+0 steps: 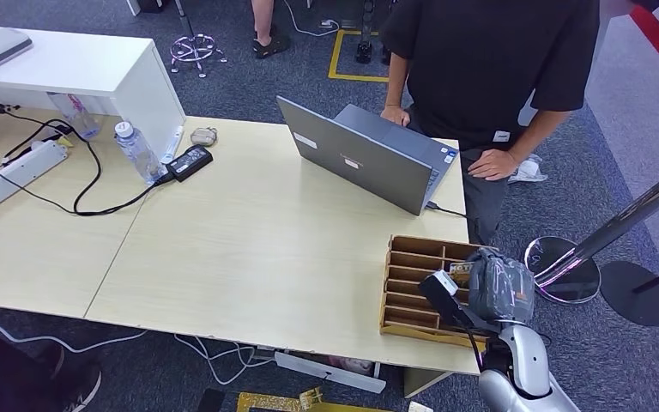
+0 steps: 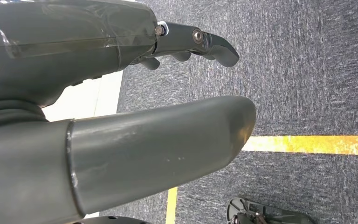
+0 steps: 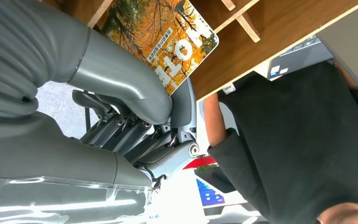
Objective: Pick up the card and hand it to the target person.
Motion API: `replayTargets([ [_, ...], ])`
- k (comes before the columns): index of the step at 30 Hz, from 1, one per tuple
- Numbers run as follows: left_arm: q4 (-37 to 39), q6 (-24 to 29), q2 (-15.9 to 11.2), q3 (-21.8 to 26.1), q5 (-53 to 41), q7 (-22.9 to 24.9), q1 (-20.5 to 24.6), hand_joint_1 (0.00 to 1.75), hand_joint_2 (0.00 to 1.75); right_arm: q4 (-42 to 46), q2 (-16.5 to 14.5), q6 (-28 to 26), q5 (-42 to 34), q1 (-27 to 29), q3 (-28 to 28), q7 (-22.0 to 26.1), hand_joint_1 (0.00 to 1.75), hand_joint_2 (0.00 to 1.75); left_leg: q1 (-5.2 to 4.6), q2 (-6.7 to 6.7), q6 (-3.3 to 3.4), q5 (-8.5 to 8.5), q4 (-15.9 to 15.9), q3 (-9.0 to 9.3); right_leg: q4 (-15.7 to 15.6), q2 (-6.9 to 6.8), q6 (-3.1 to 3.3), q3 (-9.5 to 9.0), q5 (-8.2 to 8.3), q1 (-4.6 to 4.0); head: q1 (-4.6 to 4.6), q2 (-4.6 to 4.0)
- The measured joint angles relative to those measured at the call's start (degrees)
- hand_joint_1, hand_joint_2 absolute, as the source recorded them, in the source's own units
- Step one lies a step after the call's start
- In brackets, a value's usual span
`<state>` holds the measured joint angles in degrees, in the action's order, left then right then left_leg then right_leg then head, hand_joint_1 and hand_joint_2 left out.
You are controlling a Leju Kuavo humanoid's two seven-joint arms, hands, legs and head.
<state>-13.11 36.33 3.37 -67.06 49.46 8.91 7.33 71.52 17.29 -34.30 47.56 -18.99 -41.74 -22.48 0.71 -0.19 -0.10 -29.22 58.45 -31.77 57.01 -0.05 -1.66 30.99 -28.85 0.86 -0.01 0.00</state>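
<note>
Pale wood table (image 1: 249, 249), laptop (image 1: 369, 159), grey carpet (image 1: 249, 94), yellow floor tape (image 2: 307, 143).

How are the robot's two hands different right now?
The right hand pinches an orange autumn-picture card at the wooden rack on the table, while the left hand holds nothing, its fingers apart. The right is raised over the desk; the left hangs above grey carpet. Both have thick grey thumbs.

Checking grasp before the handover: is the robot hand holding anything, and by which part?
The right robot hand pinches the orange card by one edge, over the wooden organizer. The left robot hand holds nothing.
</note>
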Motion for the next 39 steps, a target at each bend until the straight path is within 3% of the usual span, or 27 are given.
replayTargets([
  [17,0.0,0.07,0.0,0.0,0.0,-0.11,0.0,0.0,0.0,0.0,-0.03,-4.78,-0.63,-0.03,1.25,2.92,1.75,1.75,0.0,0.0,0.0,0.0,0.0,-0.01,0.0,-0.01,0.0,0.0,0.0,0.0,0.0,0.0],
  [39,0.0,0.22,0.13,-0.02,-0.9,0.91,0.01,0.0,0.0,0.03,-3.2,-4.83,2.48,0.17,12.01,12.22,1.75,1.75,0.0,-0.01,0.0,0.0,0.0,-0.02,0.0,-0.01,0.0,-0.01,0.0,0.0,0.0,0.0],
])
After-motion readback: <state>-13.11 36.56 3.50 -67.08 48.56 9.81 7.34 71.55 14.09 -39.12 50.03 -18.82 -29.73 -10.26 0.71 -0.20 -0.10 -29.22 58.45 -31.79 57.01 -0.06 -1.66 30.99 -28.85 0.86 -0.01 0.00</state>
